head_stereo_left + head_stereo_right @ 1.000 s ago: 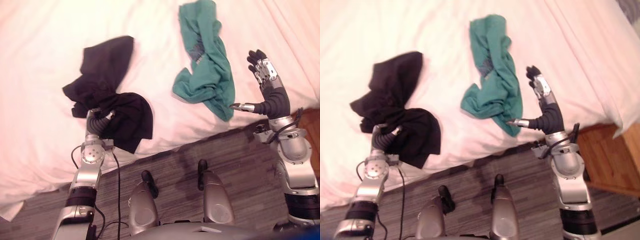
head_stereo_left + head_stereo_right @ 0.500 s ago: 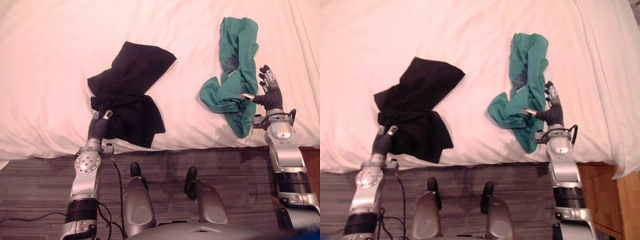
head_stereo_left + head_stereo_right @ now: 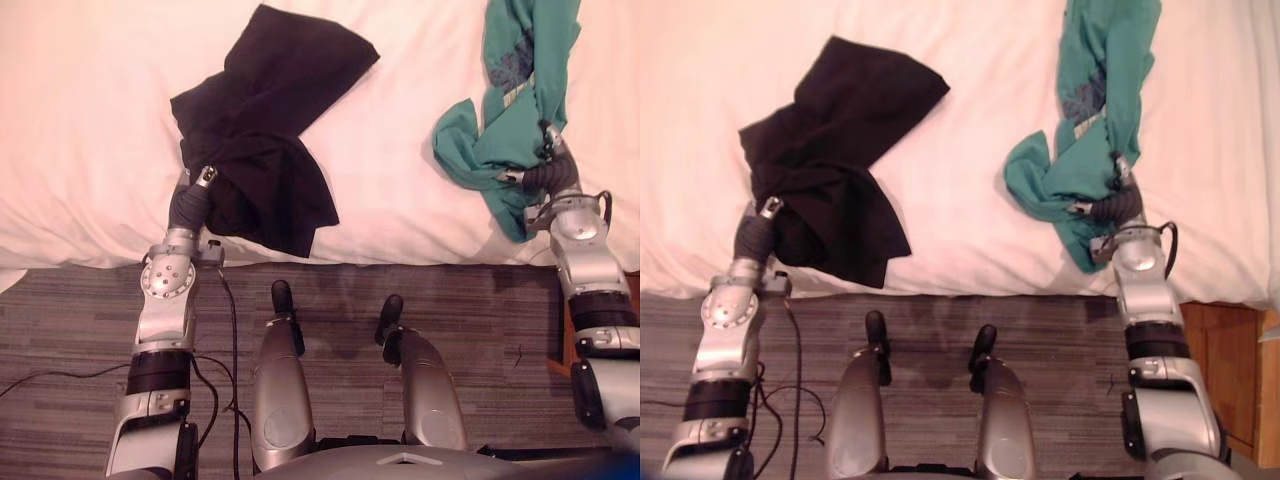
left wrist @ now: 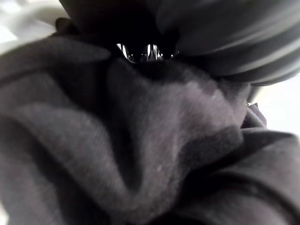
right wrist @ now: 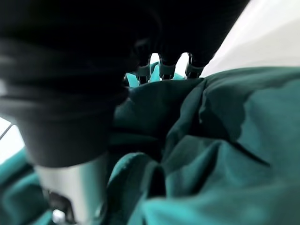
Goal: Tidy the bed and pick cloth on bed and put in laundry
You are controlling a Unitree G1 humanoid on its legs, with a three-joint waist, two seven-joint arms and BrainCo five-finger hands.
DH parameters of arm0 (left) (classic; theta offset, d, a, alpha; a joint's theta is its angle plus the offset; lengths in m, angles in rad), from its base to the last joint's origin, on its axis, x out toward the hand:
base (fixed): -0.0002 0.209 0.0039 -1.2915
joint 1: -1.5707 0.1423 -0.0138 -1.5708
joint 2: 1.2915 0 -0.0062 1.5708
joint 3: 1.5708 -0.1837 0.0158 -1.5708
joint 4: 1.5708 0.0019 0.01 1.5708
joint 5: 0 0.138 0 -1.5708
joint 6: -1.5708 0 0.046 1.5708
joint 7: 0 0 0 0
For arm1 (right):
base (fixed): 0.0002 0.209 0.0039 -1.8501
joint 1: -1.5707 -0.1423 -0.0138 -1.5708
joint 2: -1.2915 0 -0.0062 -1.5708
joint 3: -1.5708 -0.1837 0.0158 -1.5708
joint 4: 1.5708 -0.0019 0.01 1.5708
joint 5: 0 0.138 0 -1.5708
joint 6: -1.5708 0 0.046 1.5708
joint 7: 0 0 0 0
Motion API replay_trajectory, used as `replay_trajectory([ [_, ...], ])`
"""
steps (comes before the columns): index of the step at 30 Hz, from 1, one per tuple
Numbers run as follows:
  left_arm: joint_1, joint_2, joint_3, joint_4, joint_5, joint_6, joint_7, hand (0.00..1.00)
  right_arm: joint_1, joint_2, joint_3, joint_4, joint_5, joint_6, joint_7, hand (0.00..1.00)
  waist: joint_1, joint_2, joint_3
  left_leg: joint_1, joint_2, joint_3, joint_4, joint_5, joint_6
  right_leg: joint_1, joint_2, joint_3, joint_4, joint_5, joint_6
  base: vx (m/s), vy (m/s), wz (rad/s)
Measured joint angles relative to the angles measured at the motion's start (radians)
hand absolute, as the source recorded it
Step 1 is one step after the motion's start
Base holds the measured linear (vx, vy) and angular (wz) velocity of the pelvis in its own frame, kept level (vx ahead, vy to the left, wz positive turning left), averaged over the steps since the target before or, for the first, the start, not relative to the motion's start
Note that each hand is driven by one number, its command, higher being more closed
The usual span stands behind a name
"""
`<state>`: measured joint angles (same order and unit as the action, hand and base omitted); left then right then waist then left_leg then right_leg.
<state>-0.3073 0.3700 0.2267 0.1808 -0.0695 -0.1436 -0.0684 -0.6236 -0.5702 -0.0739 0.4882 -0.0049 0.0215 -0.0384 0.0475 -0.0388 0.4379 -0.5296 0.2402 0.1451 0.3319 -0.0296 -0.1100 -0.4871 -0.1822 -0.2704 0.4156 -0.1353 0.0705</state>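
Observation:
A crumpled black cloth [image 3: 265, 120] lies on the white bed [image 3: 90, 120] near its front edge. My left hand [image 3: 190, 205] is buried in the cloth's lower folds, and in the left wrist view black cloth [image 4: 140, 140] wraps closely round my left hand [image 4: 225, 37]. A green cloth [image 3: 515, 95] lies stretched out to the right. My right hand [image 3: 548, 178] rests in its lower end, fingers [image 3: 1123, 168] straight along the fabric and thumb spread to the side. In the right wrist view green cloth [image 5: 220, 140] lies between thumb and fingers [image 5: 161, 70].
The bed's front edge [image 3: 380, 250] runs across the view just before my wrists. Grey plank floor [image 3: 60, 330] lies below it. A brown wooden surface [image 3: 1230, 380] stands at the lower right beside the bed.
The camera has shifted, so the whole scene sits differently. My right hand came from raised beside the green cloth down into its lower end. The left hand stays in the black cloth.

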Motion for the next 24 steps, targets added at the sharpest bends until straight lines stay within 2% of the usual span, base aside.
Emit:
replay_trajectory([
  [4,-0.046,-0.002,0.002,0.001,0.0,-0.006,0.035,1.0,-0.032,0.003,-0.001,0.003,-0.075,-0.004,0.023,1.0,-0.001,0.0,0.0,-0.041,0.001,0.001,-0.023,0.033,-0.006,-0.067,-0.01,-0.009,0.035,-0.012,0.002,-0.1,-0.032,0.05],
  [7,-0.096,-0.01,0.003,0.045,0.0,-0.021,0.077,1.0,-0.078,0.001,-0.001,0.045,-0.085,-0.01,0.023,1.0,0.0,-0.001,0.0,-0.046,0.012,0.001,-0.062,0.069,-0.012,-0.084,-0.003,-0.02,0.032,-0.004,-0.01,-0.07,-0.047,0.01],
  [11,-0.134,-0.025,0.009,0.084,0.003,-0.039,0.136,1.0,-0.091,0.025,0.012,0.087,-0.045,-0.067,-0.01,1.0,0.012,-0.011,-0.009,-0.033,0.043,0.007,-0.12,0.114,-0.026,-0.084,0.033,-0.034,-0.004,0.02,-0.032,-0.02,-0.082,-0.09],
  [14,-0.155,-0.052,0.007,0.148,0.007,-0.043,0.202,1.0,-0.08,0.092,0.044,0.144,0.071,-0.136,-0.086,1.0,0.013,-0.019,-0.021,0.025,0.056,0.013,-0.178,0.15,-0.031,-0.043,0.052,-0.044,-0.025,0.028,-0.044,0.04,-0.083,-0.03],
  [15,-0.155,-0.056,0.006,0.167,0.013,-0.043,0.213,1.0,-0.07,0.109,0.052,0.155,0.095,-0.153,-0.09,1.0,0.012,-0.019,-0.034,0.032,0.057,0.014,-0.185,0.155,-0.037,-0.038,0.055,-0.044,-0.031,0.029,-0.045,0.08,-0.066,-0.04],
  [19,-0.16,-0.07,-0.058,0.29,0.021,-0.037,0.317,1.0,0.033,0.256,0.09,0.179,0.295,-0.283,-0.113,1.0,0.002,-0.018,-0.062,0.13,0.057,0.029,-0.226,0.163,-0.04,0.054,0.071,-0.038,-0.073,0.033,-0.042,0.1,-0.036,-0.02],
  [20,-0.159,-0.07,-0.067,0.297,0.021,-0.032,0.328,1.0,0.051,0.277,0.09,0.172,0.321,-0.296,-0.115,1.0,0.002,-0.02,-0.063,0.144,0.056,0.037,-0.232,0.163,-0.04,0.065,0.073,-0.032,-0.081,0.035,-0.039,0.09,0.011,-0.13],
  [22,-0.134,-0.072,-0.093,0.3,0.019,-0.007,0.371,1.0,0.118,0.344,0.091,0.137,0.419,-0.344,-0.098,1.0,0.002,-0.022,-0.062,0.21,0.049,0.068,-0.27,0.163,-0.04,0.11,0.074,-0.008,-0.107,0.046,-0.031,0.09,0.04,-0.27],
  [23,-0.098,-0.074,-0.119,0.3,0.018,0.012,0.399,1.0,0.188,0.398,0.091,0.092,0.508,-0.372,-0.05,1.0,-0.002,-0.022,-0.062,0.272,0.035,0.098,-0.299,0.166,-0.038,0.149,0.068,0.013,-0.123,0.052,-0.023,0.11,0.051,-0.28],
  [24,-0.083,-0.075,-0.129,0.3,0.016,0.018,0.405,1.0,0.222,0.414,0.094,0.073,0.531,-0.378,-0.03,1.0,-0.006,-0.022,-0.062,0.293,0.027,0.105,-0.304,0.164,-0.035,0.165,0.063,0.017,-0.127,0.052,-0.02,0.1,0.06,-0.31],
])
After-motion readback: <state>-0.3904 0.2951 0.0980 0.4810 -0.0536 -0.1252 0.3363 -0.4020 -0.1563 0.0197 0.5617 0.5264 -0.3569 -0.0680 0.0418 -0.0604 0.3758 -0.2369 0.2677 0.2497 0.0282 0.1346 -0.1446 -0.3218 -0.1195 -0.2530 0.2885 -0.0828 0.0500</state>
